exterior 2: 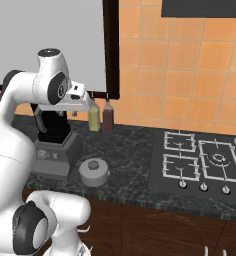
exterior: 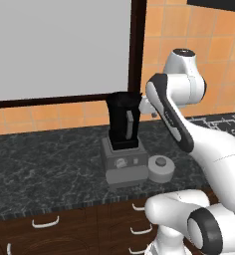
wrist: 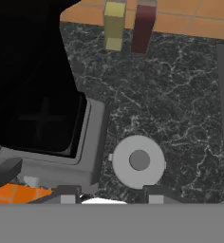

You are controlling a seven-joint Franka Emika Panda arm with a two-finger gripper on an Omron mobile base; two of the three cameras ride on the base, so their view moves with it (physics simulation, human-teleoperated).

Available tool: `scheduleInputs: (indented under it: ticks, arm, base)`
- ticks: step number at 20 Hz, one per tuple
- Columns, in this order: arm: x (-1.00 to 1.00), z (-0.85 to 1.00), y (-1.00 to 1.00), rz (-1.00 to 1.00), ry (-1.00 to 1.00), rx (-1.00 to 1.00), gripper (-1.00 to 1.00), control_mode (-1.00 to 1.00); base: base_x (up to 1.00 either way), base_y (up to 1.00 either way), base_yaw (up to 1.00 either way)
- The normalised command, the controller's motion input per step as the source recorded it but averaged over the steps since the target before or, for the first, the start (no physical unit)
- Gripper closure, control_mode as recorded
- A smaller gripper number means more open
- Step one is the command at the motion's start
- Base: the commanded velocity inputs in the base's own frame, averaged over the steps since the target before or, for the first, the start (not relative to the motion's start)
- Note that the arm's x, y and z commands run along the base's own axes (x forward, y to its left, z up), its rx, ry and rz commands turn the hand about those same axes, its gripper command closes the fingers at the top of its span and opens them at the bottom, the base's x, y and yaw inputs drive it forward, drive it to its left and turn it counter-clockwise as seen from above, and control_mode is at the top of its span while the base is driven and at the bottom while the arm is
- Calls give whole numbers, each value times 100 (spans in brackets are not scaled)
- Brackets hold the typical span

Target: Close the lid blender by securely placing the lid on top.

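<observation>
One lid (wrist: 138, 161), round, light grey, with a darker grey raised knob at its centre and a low side wall, resting flat on the dark marbled counter (wrist: 171, 99) just beside the blender's boxy grey base, on the side away from the window (exterior: 59, 45) and toward the stove (exterior 2: 205, 160). Seen from the left base as a short squat cap (exterior: 161, 168) nearly touching the base; from the right base as a shallow disc (exterior 2: 94, 172) in front of the base's corner. Not yet on the jar. Blender (exterior: 122, 144) tall, black, slightly tapered, open at the top, with a grey side handle and a round dial on the front of the base; same blender (exterior 2: 55, 140) partly behind the white arm from the right. Tool (wrist: 108, 192) above the counter, high over the lid and beside the jar's rim, looking down: lid just above the two small dark fingertips (wrist: 69, 192) in the hand view, between them and slightly toward the stove side. Fingertips well apart, holding nothing. No readable writing or brand anywhere; two plain bottles, one yellow (wrist: 114, 24) and one dark red (wrist: 143, 27), behind the blender against the orange tiled wall.
</observation>
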Motion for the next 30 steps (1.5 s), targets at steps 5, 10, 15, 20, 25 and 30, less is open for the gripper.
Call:
scheduleInputs:
  ticks: [5, 10, 15, 20, 25, 30]
  arm:
    - [-17, -13, -32, 0, 1, 2, -100, -100]
    - [-24, -47, -60, -1, 19, 1, -100, -100]
    - [-3, -72, -19, 0, 21, -6, -100, -100]
    - [0, -71, -1, 3, 7, -8, -100, -100]
    - [0, -60, 0, 4, -1, -1, -100, -100]
    - [3, -49, 0, 3, -8, 0, -100, -100]
  base:
    - [0, 0, 0]
    - [0, 0, 0]
    - [0, 0, 0]
    - [0, 0, 0]
    - [0, 0, 0]
    - [0, 0, 0]
